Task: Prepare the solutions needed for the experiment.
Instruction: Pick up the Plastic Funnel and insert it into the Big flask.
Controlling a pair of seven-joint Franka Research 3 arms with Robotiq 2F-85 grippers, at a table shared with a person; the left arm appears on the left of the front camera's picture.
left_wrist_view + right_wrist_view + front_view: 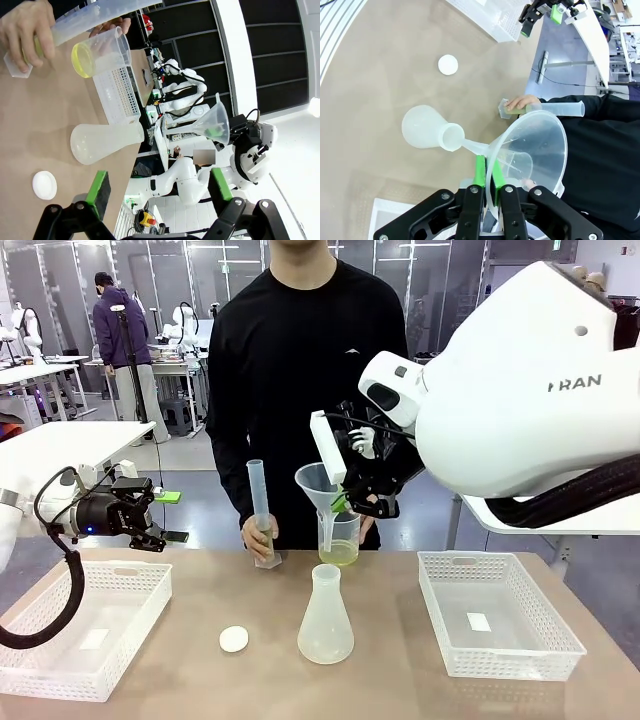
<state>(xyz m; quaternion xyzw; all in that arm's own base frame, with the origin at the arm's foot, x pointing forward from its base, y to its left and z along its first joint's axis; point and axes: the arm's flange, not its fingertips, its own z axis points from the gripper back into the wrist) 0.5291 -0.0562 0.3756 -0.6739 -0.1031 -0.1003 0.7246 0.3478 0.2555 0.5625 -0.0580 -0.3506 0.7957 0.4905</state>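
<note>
The pale yellow-green solution [338, 554] lies as a shallow layer in a clear beaker [339, 536] at the table's far side; the left wrist view shows the beaker [102, 52] and its solution [82, 60] too. My right gripper [343, 502] is shut on the rim of a clear funnel [318, 486], held tilted just above the conical flask. In the right wrist view the pads [480, 171] pinch the funnel [532, 142]. The person's hand [259, 536] holds a tall graduated cylinder [257, 495] upright. My left gripper [152, 526] hangs open over the left tray, its gap [160, 187] holding nothing.
An empty conical flask [326, 618] stands at the table's middle, with a small white disc [233, 639] to its left. White mesh trays sit at the left [120, 592] and the right [500, 640]. The person stands close behind the far edge.
</note>
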